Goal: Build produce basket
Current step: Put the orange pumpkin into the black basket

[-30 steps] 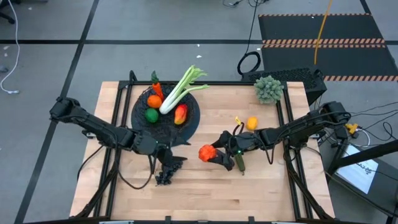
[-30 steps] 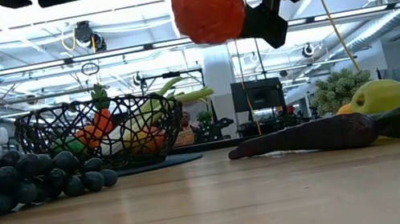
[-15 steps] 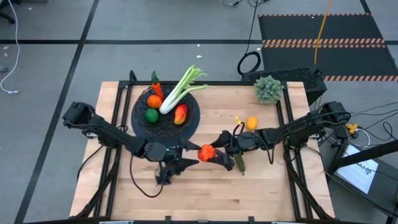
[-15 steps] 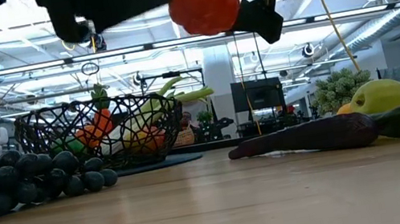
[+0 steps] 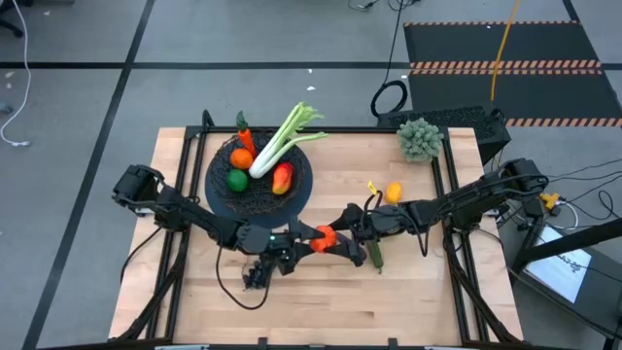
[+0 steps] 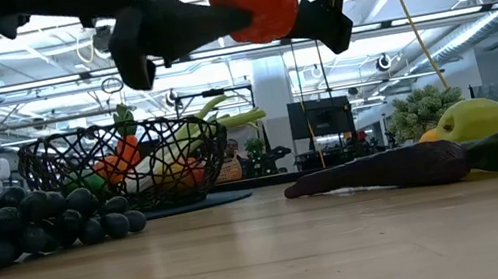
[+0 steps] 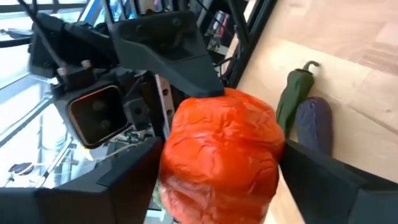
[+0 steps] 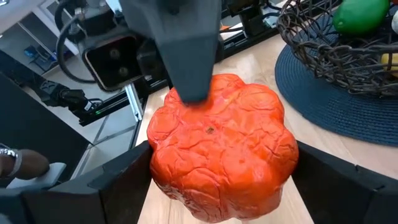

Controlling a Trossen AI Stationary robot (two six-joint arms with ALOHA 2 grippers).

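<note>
My left gripper [image 5: 303, 239] has swung in onto the red-orange fruit [image 5: 324, 238] held mid-air right of the basket [image 5: 259, 187] by my right gripper [image 5: 335, 240]; both sets of fingers straddle it wide; let go too early and it drops.

Bright, even overhead lighting with soft shadows; wrist views blur up close, backlit ceiling glare.

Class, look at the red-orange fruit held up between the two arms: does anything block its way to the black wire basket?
Nothing visible does. The red-orange fruit hangs above the table, gripped by the right gripper, with the left gripper closing around it. On the table, only bare wood and the dark mat's edge lie between it and the basket.
</note>
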